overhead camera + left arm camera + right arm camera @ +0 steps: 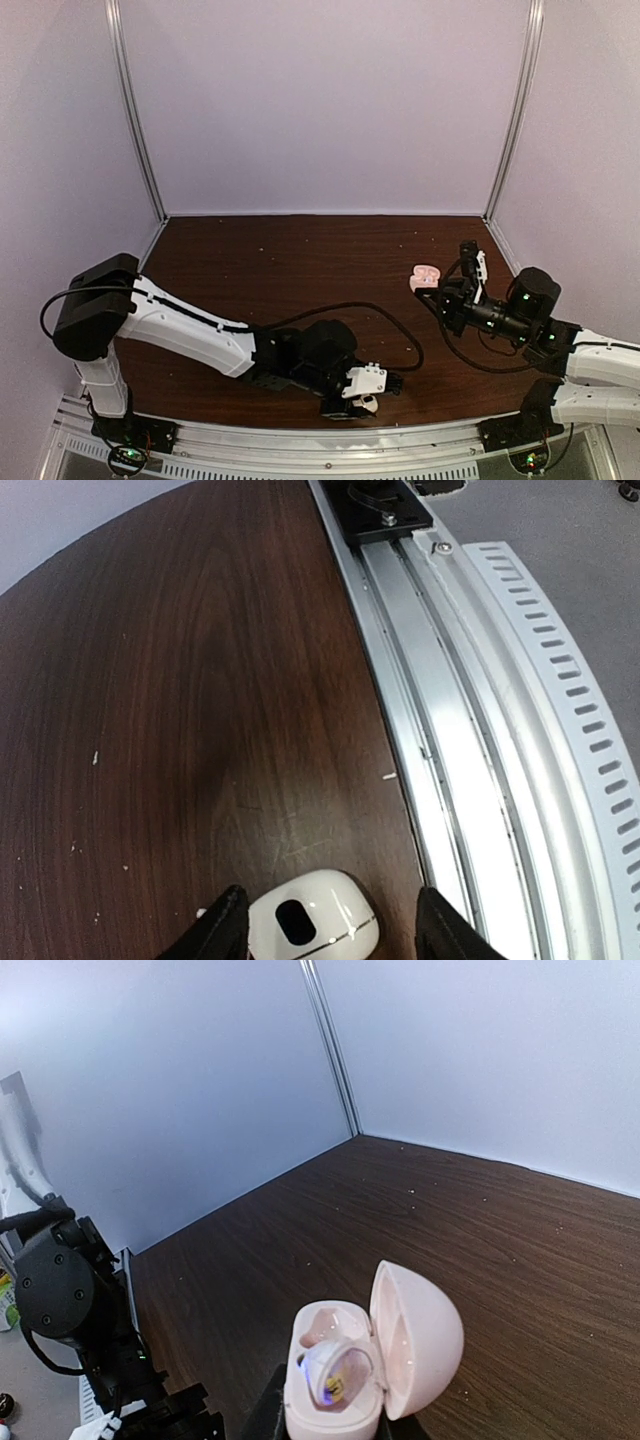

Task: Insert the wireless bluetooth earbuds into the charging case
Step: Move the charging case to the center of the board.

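A white earbud [312,927] lies on the table [180,730] at its near edge, between the left gripper's [332,927] open fingers, ungripped. The pink case [350,1400], lid up with one earbud seated, is well off to the right, seemingly clamped in the right gripper [436,288].
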Robot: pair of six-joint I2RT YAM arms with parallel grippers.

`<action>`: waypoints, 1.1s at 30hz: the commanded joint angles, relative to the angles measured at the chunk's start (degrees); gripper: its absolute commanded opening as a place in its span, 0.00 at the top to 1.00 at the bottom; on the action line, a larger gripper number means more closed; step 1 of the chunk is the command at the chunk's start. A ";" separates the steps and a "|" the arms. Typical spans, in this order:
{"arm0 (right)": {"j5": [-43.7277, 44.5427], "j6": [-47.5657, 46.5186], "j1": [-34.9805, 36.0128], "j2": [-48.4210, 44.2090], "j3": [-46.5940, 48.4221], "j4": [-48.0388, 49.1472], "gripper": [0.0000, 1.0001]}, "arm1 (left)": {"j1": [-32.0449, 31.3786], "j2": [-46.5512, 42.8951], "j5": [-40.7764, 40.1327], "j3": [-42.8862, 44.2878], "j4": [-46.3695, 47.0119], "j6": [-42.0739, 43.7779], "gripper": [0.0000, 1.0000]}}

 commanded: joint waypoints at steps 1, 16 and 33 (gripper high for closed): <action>0.59 0.36 -1.04 -1.26 -0.24 -0.63 1.00 | -0.34 4.86 -1.20 5.23 2.31 0.78 0.42; -0.61 0.42 -3.31 -1.80 -0.30 -0.60 1.00 | -0.18 9.20 -9.49 10.19 -13.38 3.29 0.58; -1.46 0.16 -3.49 -1.66 -0.38 0.00 1.00 | 5.84 -1.23 -16.39 0.23 -18.93 3.51 0.60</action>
